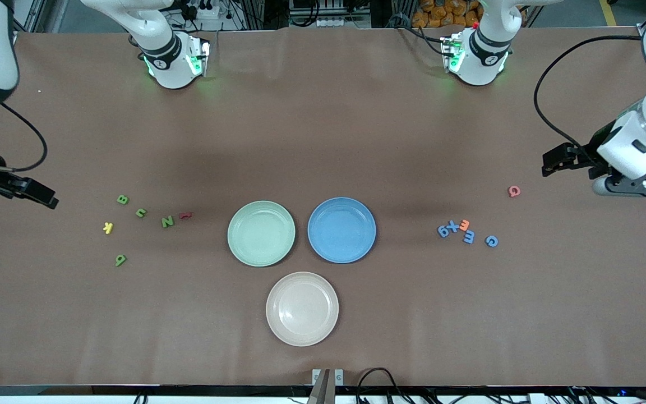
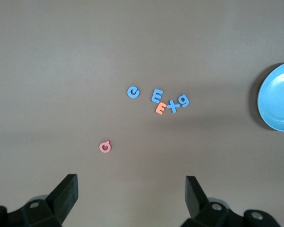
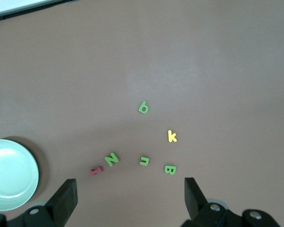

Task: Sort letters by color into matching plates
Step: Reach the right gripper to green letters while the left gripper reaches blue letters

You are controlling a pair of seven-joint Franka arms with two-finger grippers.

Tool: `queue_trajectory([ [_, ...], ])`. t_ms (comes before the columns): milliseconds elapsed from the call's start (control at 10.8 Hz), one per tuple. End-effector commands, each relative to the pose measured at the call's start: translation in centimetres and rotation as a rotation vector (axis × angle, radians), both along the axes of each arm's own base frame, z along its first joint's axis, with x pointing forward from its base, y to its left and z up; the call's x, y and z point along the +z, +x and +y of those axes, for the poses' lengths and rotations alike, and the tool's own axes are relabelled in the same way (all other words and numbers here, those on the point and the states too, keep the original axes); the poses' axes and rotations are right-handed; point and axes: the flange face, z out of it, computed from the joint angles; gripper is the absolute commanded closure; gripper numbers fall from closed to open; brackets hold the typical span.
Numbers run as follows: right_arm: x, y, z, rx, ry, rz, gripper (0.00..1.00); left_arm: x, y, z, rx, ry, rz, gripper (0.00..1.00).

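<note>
Letters lie in two loose groups on the brown surface [image 1: 323, 140], one toward each end, with nothing yet in the plates. Toward the right arm's end are a green B [image 1: 123, 199], green u [image 1: 141, 212], green N [image 1: 167, 221], red 1 [image 1: 186, 215], yellow k [image 1: 108, 227] and, nearest the front camera of that group, a green 6 [image 1: 120, 260]. Toward the left arm's end sit a blue 9 [image 1: 443, 230], blue x [image 1: 453, 226], orange E [image 1: 464, 225] and blue E [image 1: 469, 238] bunched close together, a blue G [image 1: 491, 241] just beside them, and a pink Q [image 1: 514, 191] apart, farther from the camera. Mid-surface stand the mint green plate [image 1: 261, 233] and blue plate [image 1: 341, 230] side by side, almost touching, with a cream-beige plate [image 1: 302, 308] nearer the camera between them; all three are empty. The left end effector [image 2: 130, 194] hangs over the bare surface near the pink Q, its fingers spread wide and holding nothing. The right end effector [image 3: 130, 196] hangs over the surface beside the green group, near the B and u, fingers likewise spread and empty.
</note>
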Motion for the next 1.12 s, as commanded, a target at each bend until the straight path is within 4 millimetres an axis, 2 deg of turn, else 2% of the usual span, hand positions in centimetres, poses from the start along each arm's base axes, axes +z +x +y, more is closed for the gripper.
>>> queue_trajectory([
  [0, -4.6, -1.1, -0.2, -0.037, 0.009, 0.022, 0.00, -3.2, 0.5, -1.6, 0.004, -0.018, 0.028, 0.00],
  [93, -6.2, -1.4, -0.6, -0.045, 0.010, 0.028, 0.00, -4.5, 0.8, -2.2, 0.052, -0.016, 0.025, 0.00],
  [279, -10.7, -2.6, -2.4, -0.081, 0.012, 0.016, 0.00, -8.6, 1.4, -4.3, 0.045, -0.009, 0.020, 0.00],
  [372, -12.9, -3.3, -3.3, -0.098, 0.011, -0.001, 0.00, -10.7, 2.0, -6.0, 0.017, -0.003, 0.027, 0.00],
  [465, -14.8, -4.0, -4.3, -0.119, 0.014, -0.017, 0.00, -12.7, 2.0, -8.9, -0.031, 0.013, 0.041, 0.00],
  [558, -16.5, -4.7, -4.7, -0.157, 0.050, -0.030, 0.00, -14.4, 2.3, -10.0, -0.038, 0.035, 0.042, 0.00],
  [743, -20.0, -6.1, -5.2, -0.241, 0.120, -0.034, 0.00, -17.1, 3.4, -10.6, -0.038, 0.028, 0.019, 0.00],
  [1022, -23.8, -6.9, -5.3, -0.250, 0.119, 0.030, 0.00, -21.0, 4.4, -11.8, -0.150, 0.016, 0.001, 0.00],
])
